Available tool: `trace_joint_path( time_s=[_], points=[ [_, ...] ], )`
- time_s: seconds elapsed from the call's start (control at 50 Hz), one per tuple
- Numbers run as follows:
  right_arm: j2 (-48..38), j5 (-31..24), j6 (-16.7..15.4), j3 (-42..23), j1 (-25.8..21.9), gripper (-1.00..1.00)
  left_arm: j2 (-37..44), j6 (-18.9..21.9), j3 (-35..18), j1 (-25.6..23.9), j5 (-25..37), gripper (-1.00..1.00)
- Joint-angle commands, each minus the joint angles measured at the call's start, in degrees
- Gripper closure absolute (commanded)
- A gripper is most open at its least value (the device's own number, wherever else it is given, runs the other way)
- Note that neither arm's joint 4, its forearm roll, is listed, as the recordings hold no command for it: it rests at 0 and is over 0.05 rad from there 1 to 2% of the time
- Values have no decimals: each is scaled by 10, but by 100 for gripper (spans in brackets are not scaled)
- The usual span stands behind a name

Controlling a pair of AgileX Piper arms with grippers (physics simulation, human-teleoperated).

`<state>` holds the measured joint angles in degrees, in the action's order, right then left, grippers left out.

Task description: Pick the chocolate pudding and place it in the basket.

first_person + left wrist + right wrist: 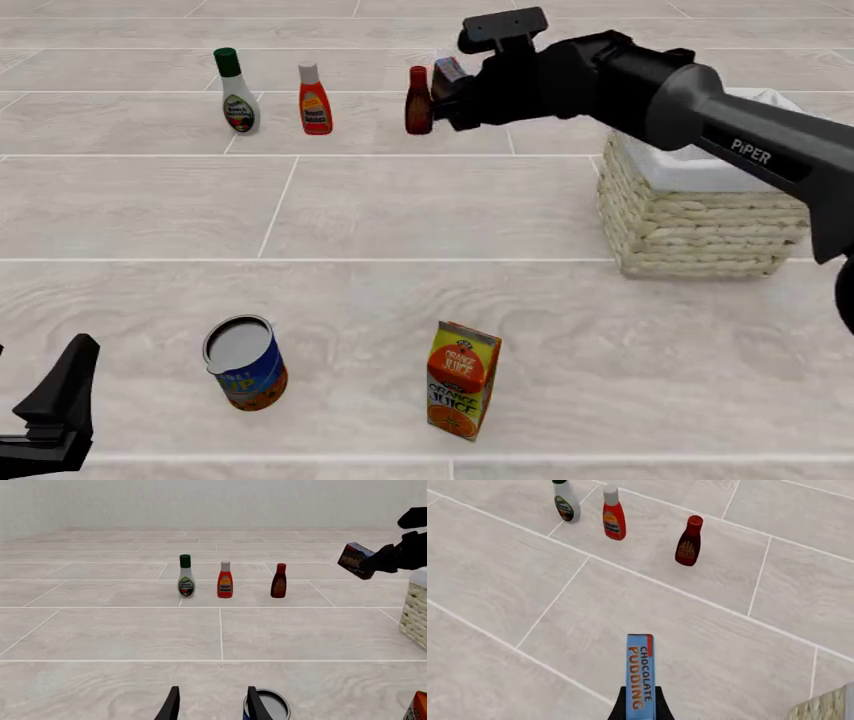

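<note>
My right gripper (454, 92) is up in the air, clamped on the chocolate pudding (641, 672), which sits edge-on between my fingers with its blue printed side up and its long axis running straight out ahead of the wrist. From the left wrist view the carton (354, 560) hangs tilted, clear of the floor. In the front view it is beside the dark brown bottle with the red cap (418, 101), above and left of the basket (694, 225), not over the rim. Plenty of bare tiled floor under the carton. The orange bottle (314, 99) and the white bottle with the green cap (236, 91) stand further left in the same row. My left gripper (212, 705) rests low with its fingers parted, holding nothing, the tin can (246, 362) just ahead of it and the orange juice carton (462, 380) nearby.
</note>
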<state>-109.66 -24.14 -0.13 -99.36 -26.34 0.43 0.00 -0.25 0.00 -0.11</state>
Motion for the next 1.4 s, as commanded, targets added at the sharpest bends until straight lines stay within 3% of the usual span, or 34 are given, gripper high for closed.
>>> trace_joint_path(
  time_s=[0.02, 0.36, 0.72, 0.9, 1.4],
  points=[
    [35, -7, 12, 4, 17, 100, 0, 0, 0, 0, 0, -100],
    [59, -33, 3, -9, 56, 100, 0, 0, 0, 0, 0, -100],
    [59, -66, -14, -50, 128, 100, 0, 0, 0, 0, 0, -100],
    [65, -56, -22, -48, 157, 100, 0, 0, 0, 0, 0, -100],
    [67, -85, -4, -90, 235, 100, 0, 0, 0, 0, 0, -100]
  ],
)
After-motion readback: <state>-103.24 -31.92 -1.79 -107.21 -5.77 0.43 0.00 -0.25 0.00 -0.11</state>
